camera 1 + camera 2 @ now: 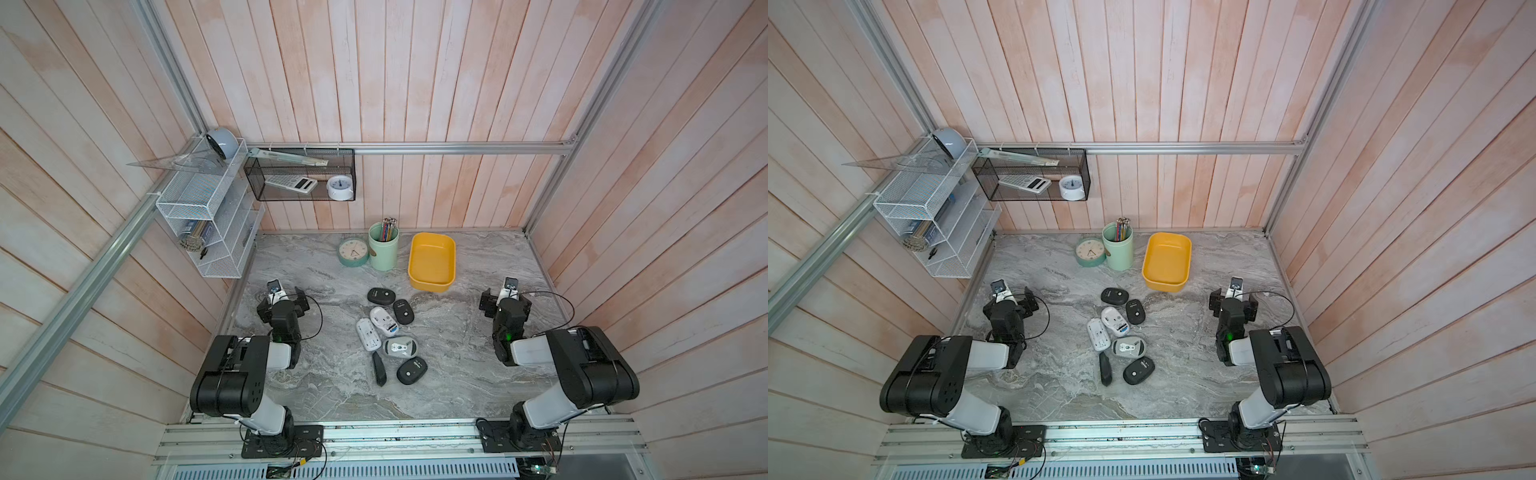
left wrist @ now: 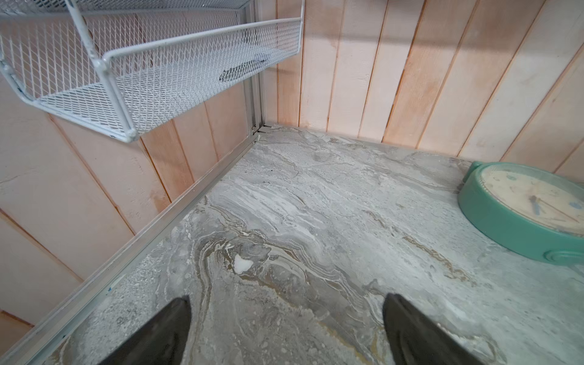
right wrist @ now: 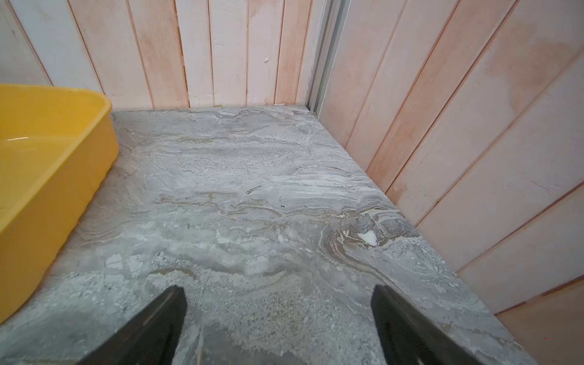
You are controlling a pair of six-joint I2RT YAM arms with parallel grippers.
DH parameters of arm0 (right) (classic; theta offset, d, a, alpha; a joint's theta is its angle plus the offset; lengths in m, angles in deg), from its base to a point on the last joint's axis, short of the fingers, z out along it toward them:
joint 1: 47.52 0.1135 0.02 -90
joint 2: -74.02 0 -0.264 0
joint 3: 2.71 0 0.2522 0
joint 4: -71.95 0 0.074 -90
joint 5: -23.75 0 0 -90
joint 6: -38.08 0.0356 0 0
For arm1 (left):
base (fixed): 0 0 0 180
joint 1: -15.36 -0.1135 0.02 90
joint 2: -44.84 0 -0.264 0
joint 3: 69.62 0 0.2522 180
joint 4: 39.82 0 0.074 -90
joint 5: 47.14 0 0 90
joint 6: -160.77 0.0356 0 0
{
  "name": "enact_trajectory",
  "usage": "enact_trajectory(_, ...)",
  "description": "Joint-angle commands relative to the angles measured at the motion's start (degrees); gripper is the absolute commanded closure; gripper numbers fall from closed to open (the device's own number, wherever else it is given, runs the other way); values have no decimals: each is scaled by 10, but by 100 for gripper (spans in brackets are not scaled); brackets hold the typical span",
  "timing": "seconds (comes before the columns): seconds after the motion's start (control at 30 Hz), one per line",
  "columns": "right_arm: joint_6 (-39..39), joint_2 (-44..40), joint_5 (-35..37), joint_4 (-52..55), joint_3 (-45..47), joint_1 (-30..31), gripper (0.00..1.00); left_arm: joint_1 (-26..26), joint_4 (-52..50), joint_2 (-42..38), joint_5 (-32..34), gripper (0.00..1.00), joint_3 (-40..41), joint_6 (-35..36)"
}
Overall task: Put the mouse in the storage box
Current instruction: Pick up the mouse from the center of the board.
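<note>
I'm looking at a grey marbled desk point(image 1: 478, 340). Near its far edge, right of middle, stands the yellow storage box point(image 1: 430, 286). Just beside it, toward the left edge, is a green pencil cup point(image 1: 383, 255), then a green clock point(image 1: 353, 251) lying face up. Mid-desk, seven mice point(image 1: 384, 322) lie in a loose cluster: four black, three white or grey, several of them touching.
</note>
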Motion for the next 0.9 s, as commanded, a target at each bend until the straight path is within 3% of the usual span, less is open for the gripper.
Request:
enact_trajectory(0.0,18,-8,-70,58,-23,-33,2,-2,4,0,-4,0,-5,-2)
enact_trajectory(0.67,15,-4,-71,41,-16,-32,2,-2,7,-1,-4,0,-4,-2)
enact_trajectory(0.77,5,-6,-92,23,-5,-29,2,1,62,-11,-18,0,31,7)
enact_trajectory(0.87,-30,-26,-101,-43,36,-5,2,56,109,-72,68,0,77,46)
